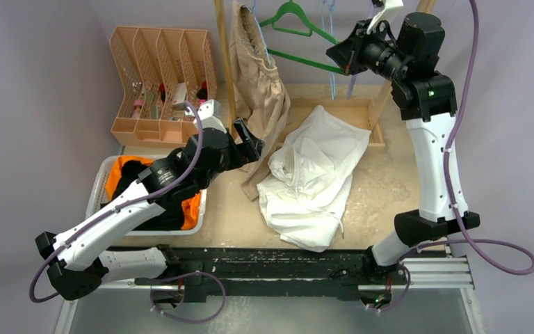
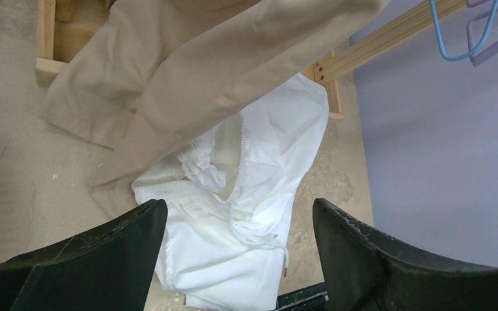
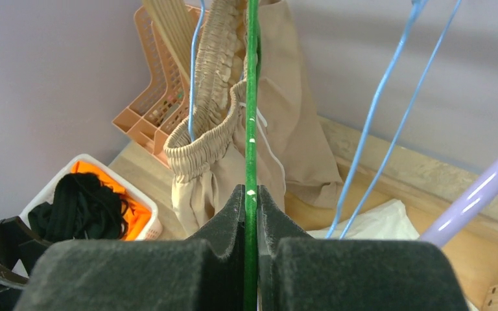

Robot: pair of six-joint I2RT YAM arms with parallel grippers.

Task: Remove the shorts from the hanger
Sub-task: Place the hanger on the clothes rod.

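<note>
Pinched tight on the thin bar of the green hanger [image 3: 251, 97], the right gripper [image 3: 251, 194] was raised at the rail of the wooden rack [image 1: 341, 111], while the left gripper [image 2: 238, 207] stood with its jaws wide apart, well above the table [image 1: 382, 188] and just beside the hem of the beige shorts [image 1: 257, 76]. White shorts [image 1: 313, 174] lay crumpled on the table in front of the rack's base, their gathered waistband turned up toward the left wrist camera. The beige shorts hung from the rack's left end, a blue hanger wire [image 3: 194, 65] running down inside their elastic waistband and one leg trailing onto the table, touching the white pair. To the left, a white basket [image 1: 101, 181] held the orange shorts [image 1: 115, 174] with the black shorts [image 1: 135, 167] heaped on top. Behind it stood a peach slotted organizer [image 1: 160, 69]. Another blue hanger [image 3: 376, 110] and a lilac hanger [image 3: 486, 181] hung to the right of the green one.
</note>
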